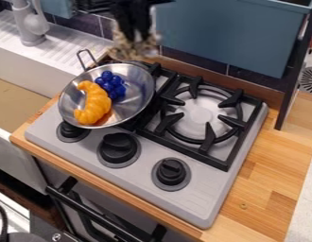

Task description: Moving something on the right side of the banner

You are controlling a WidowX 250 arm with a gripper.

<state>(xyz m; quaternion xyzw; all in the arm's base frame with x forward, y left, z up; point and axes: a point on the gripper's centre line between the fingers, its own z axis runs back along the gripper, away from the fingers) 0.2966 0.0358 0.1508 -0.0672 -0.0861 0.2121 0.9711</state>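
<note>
High in the camera view, the black gripper [134,38] hangs behind and above the pan's back edge, blurred, with a mottled brown patch at its lower end that I cannot identify. A silver pan [134,75] rests on the left burner, its wire handle toward the sink. Inside the pan, an orange croissant-shaped piece [93,103] lies on the left, beside a bunch of blue round berries [111,85]. The right burner [199,116] has a black grate with nothing on it.
Three black knobs, among them the middle one [118,149], line the stove's front. A white sink with a faucet [31,23] is at upper left. Blue panels [228,33] stand behind the stove, with a dark upright edge at right. Wooden counter [263,184] borders the stove's right side.
</note>
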